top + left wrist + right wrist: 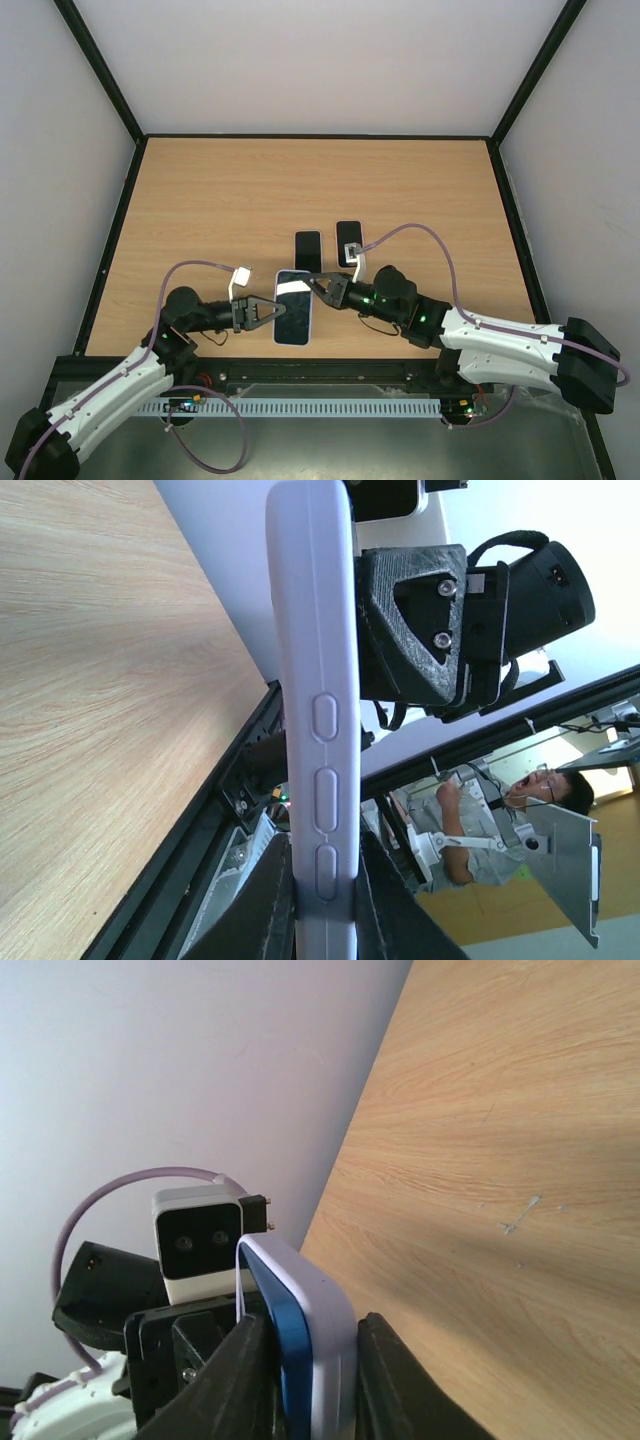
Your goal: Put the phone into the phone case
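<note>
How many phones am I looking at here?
3. A blue-edged phone sits in the pale case, gripped by the left gripper, with the right gripper closing on it. Beyond it, side by side, lie the left black phone and the right black phone. None seems hidden.

In the left wrist view, the phone case [318, 730] is cut off top and bottom.

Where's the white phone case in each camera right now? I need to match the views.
Top external: phone case lies low centre, near the front edge.
Left wrist: edge-on and vertical at centre frame, side buttons showing.
Right wrist: bottom centre, rounded corner pointing up.
Shared landmark: the wooden tabletop, upper left in left wrist, right in right wrist.
</note>
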`<state>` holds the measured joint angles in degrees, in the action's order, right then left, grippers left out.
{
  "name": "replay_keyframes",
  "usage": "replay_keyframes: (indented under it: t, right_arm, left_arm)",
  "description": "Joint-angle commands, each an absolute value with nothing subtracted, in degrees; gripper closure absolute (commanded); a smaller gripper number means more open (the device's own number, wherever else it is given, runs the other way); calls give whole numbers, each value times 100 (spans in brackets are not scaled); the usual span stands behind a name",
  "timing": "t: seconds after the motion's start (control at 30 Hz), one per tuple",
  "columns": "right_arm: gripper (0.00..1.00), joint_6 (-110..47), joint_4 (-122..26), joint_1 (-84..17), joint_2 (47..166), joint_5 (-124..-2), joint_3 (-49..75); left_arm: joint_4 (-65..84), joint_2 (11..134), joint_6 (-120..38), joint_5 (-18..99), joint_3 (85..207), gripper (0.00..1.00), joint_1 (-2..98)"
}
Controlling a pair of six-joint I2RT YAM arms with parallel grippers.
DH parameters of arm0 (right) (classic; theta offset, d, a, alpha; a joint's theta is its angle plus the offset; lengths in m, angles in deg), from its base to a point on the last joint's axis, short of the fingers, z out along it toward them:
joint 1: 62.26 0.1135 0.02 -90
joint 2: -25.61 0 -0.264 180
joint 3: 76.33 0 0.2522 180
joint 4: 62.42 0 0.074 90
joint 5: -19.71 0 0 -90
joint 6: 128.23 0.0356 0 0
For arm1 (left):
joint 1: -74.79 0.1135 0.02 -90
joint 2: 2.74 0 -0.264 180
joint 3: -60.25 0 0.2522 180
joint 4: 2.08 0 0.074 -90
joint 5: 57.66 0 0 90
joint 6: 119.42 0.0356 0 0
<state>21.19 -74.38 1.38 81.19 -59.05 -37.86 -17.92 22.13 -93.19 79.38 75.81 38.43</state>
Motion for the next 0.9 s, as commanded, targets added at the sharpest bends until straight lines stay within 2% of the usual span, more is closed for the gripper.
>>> replay_keyframes:
  t: [0.0, 0.1, 0.2, 0.47, 0.5, 0.63, 0.87]
  right_arm:
    - [84, 2033, -7487, 107, 8089, -6045, -3646]
    - [93, 1965, -7416, 110, 8001, -6177, -3688]
    - [97, 1816, -7261, 108, 7976, -6384, -3712]
    - [97, 1583, -7065, 104, 7907, -6402, -3757]
    - [95, 1549, -7025, 103, 7879, -6410, -3760]
    - [75, 1626, -6878, 103, 7839, -6267, -3814]
    - [40, 2171, -7546, 103, 7845, -5606, -4344]
  left_arm:
    - [-1945, 2135, -9142, 8026, 7798, 98, 3822]
    - [-1512, 2139, -8970, 7906, 7875, 98, 3823]
    - [-1012, 2290, -8697, 7807, 7997, 98, 3832]
    - [-770, 2565, -8680, 7627, 8198, 98, 3830]
    - [-728, 2584, -8681, 7602, 8224, 98, 3831]
    - [-843, 2616, -8825, 7398, 8324, 98, 3825]
    - [-845, 2674, -8951, 6636, 8745, 98, 3832]
